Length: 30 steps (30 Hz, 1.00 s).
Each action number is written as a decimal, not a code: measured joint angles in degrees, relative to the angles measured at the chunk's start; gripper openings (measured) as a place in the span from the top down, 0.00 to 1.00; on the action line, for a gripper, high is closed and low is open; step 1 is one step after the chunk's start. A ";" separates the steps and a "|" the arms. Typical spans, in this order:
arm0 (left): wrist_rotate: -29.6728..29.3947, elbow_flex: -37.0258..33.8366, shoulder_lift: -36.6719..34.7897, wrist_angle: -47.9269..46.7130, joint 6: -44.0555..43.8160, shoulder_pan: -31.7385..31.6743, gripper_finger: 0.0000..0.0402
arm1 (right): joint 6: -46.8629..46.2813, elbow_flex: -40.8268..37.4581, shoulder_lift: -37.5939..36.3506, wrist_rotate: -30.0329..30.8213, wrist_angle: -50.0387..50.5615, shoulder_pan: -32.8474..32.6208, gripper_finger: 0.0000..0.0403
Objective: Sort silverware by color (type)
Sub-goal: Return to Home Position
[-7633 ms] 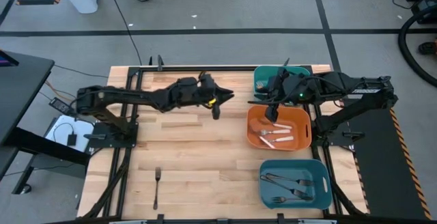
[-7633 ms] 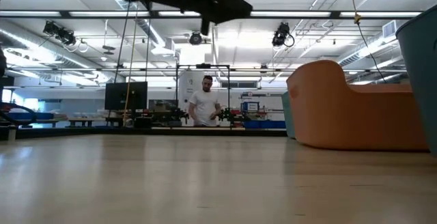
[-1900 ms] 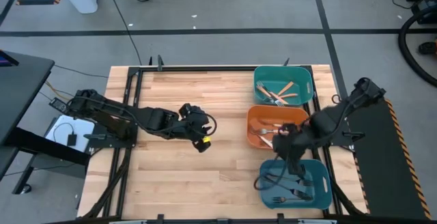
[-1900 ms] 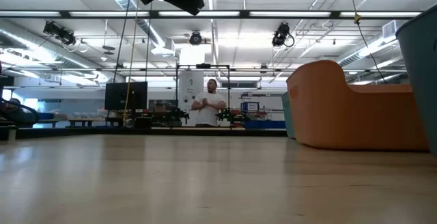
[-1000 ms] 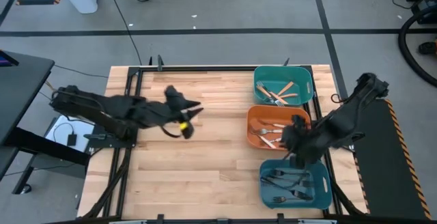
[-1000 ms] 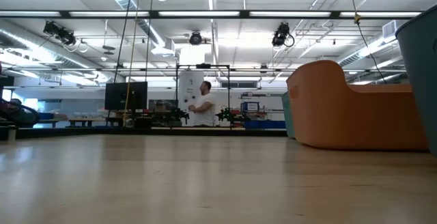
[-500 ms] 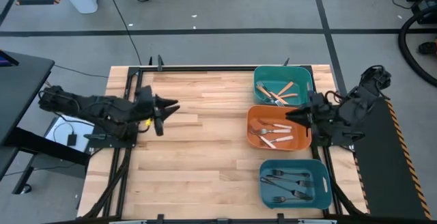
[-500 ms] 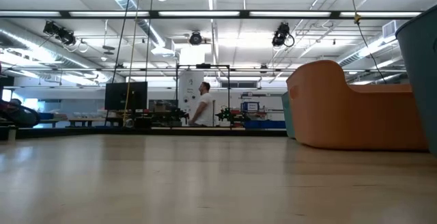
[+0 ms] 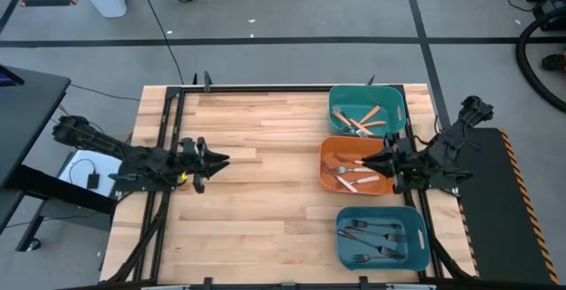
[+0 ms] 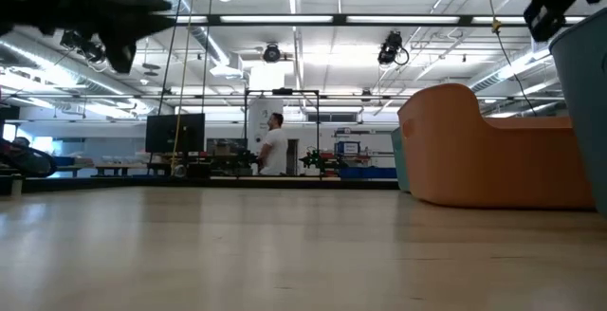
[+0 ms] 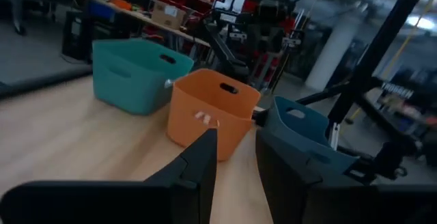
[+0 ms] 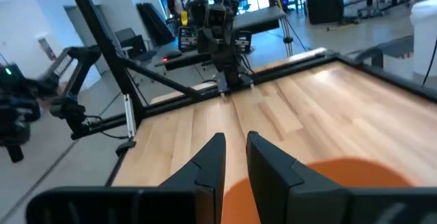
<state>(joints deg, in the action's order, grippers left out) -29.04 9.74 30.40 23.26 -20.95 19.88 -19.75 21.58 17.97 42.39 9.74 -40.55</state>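
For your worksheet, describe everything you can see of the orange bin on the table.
The orange bin is a rounded rectangular tub, plastic-looking, with a handle slot in its end wall. It stands upright on the wooden table, middle of a row between a teal bin of orange-handled forks and a teal bin of dark forks. White-handled forks lie inside. The right gripper hangs above it, not touching.

Bright even overhead light, ceiling strips (image 10: 427, 19) glaring in low view, faint shadows on table (image 9: 265, 210)
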 joint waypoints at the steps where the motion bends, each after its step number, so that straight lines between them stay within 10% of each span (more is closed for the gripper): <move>1: 0.00 -2.20 -0.37 2.50 -0.88 0.00 0.73 | -0.77 -1.39 -0.78 -0.01 -0.69 0.00 0.83; 6: -0.07 -9.26 -0.92 12.50 -2.78 0.01 0.75 | -4.56 -5.77 -3.71 -0.85 -1.56 0.02 0.86; 30: 0.44 -9.23 -0.82 3.85 -1.95 -0.04 0.87 | -6.41 -19.43 -7.59 -6.66 -8.53 0.13 0.97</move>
<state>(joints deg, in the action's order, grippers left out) -28.60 0.51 29.58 27.11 -22.90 19.84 -26.16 2.15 10.38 35.73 1.22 -40.43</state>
